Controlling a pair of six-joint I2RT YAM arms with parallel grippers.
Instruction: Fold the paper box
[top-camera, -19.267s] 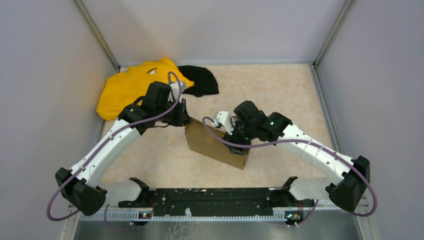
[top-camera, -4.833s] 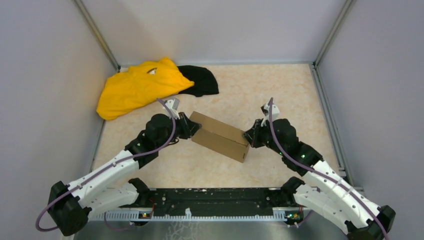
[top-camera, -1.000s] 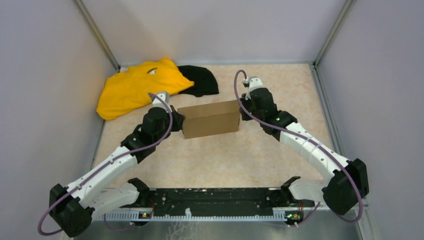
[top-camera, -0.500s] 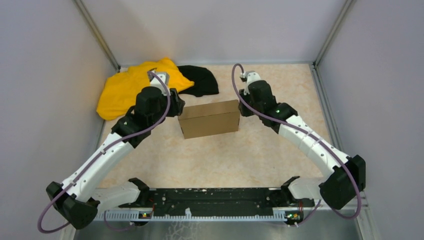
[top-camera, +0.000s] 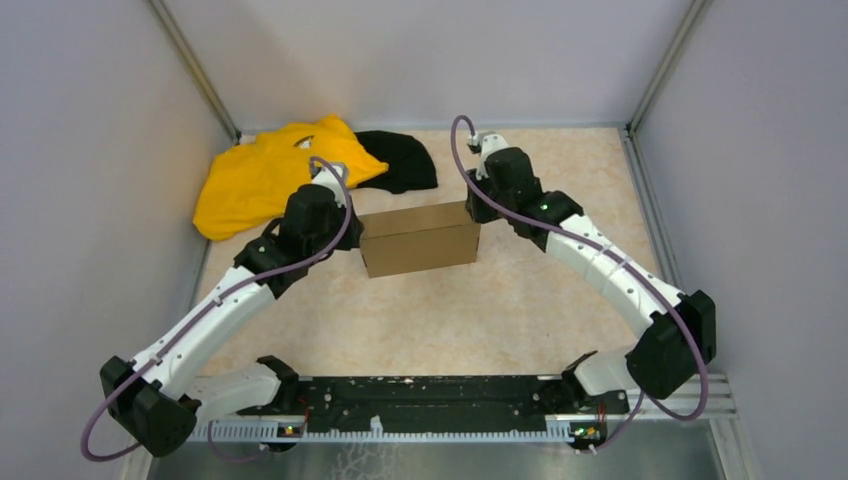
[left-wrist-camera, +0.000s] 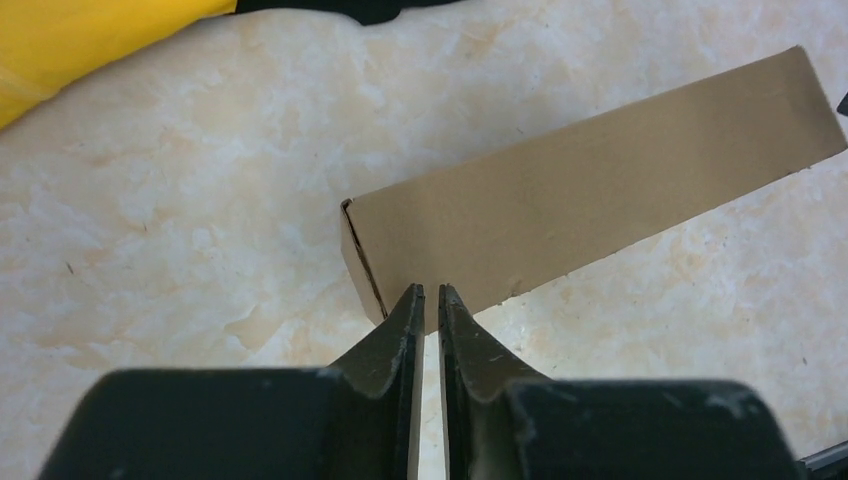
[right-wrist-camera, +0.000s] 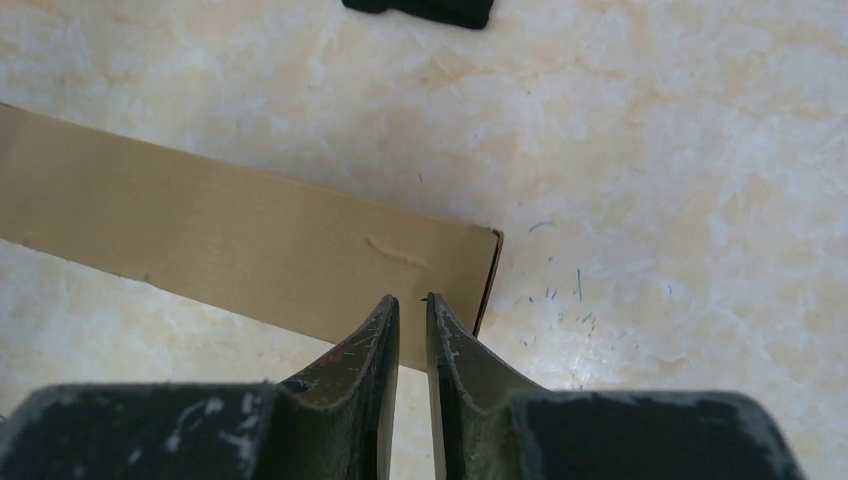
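I count one paper box (top-camera: 420, 238) on one table (top-camera: 560, 330). Beyond the box, toward its left end, I see two cloths: one yellow cloth (top-camera: 260, 175) and one black cloth (top-camera: 400, 160). I have two grippers in view, the left gripper (left-wrist-camera: 428, 292) at the box's left end and the right gripper (right-wrist-camera: 410, 300) at its right end, with two fingers each.

Right wrist view's left edge crops the paper box (right-wrist-camera: 230, 240).
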